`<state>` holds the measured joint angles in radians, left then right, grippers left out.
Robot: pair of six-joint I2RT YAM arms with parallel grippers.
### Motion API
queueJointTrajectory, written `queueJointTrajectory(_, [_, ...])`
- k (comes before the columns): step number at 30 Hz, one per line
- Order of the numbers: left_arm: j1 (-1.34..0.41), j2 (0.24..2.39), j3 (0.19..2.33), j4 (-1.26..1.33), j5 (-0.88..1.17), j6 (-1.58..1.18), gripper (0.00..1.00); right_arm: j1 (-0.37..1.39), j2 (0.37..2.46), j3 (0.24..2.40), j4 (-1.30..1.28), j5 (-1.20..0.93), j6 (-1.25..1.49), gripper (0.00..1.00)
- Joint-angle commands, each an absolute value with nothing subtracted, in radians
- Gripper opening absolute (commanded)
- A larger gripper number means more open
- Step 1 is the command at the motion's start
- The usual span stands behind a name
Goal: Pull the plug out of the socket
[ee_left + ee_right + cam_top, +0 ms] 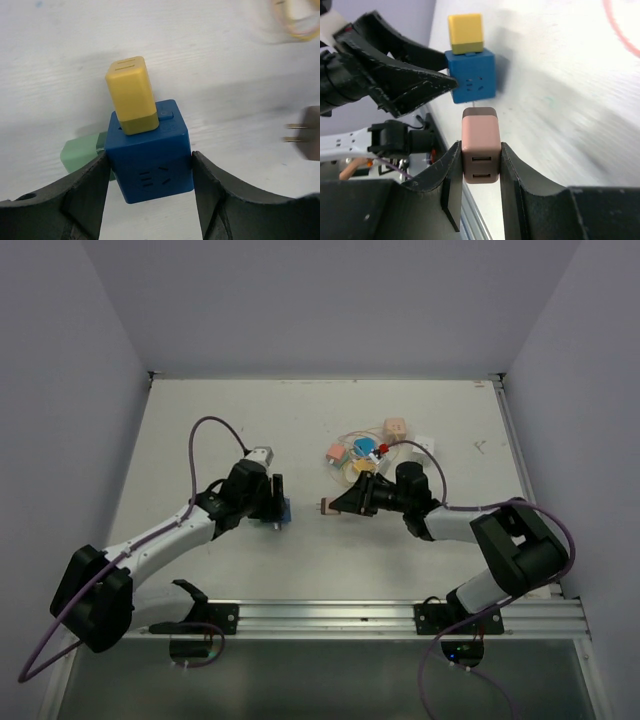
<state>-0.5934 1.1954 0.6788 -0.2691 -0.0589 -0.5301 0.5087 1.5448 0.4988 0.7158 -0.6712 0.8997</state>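
Pinching a glossy blue plastic cube socket (145, 145) by its opposite side faces between the matte black fingers of the left gripper (150, 172), left of centre on the pale, faintly grained tabletop (300, 420). Carrying a boxy yellow plug (131, 95) seated in one face, with a rounded green plug (80, 150) jutting from another. Clamping a dusty-pink rectangular plug (479, 135) in the right gripper (480, 155), with prongs bared, just clear of the socket. Leaving open tabletop before a far tangle of small coloured adapters and thin cable loops (365, 452).
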Motion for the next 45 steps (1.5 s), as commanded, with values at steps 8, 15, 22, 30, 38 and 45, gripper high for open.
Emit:
queueJointTrajectory(8, [-0.58, 1.25, 0.824, -0.428, -0.196, -0.545, 0.0, 0.442, 1.372, 0.557, 0.364, -0.592, 0.735, 0.0])
queueJointTrajectory(15, [-0.58, 1.215, 0.851, -0.445, -0.143, -0.482, 0.0, 0.264, 1.292, 0.633, 0.247, -0.529, 0.725, 0.0])
queueJointTrajectory(22, [-0.58, 1.207, 0.83, -0.443, -0.051, -0.401, 0.0, 0.189, 1.405, 0.739, 0.291, -0.469, 0.788, 0.0])
queueJointTrajectory(30, [-0.58, 1.189, 0.807, -0.456, -0.038, -0.368, 0.0, 0.172, 1.555, 0.804, 0.371, -0.307, 0.845, 0.0])
queueJointTrajectory(38, [-0.58, 1.161, 0.761, -0.436, -0.005, -0.334, 0.0, 0.155, 1.703, 0.859, 0.429, -0.316, 0.861, 0.0])
queueJointTrajectory(45, [-0.58, 1.175, 0.752, -0.42, 0.049, -0.318, 0.0, 0.156, 1.815, 0.914, 0.442, -0.411, 0.871, 0.13])
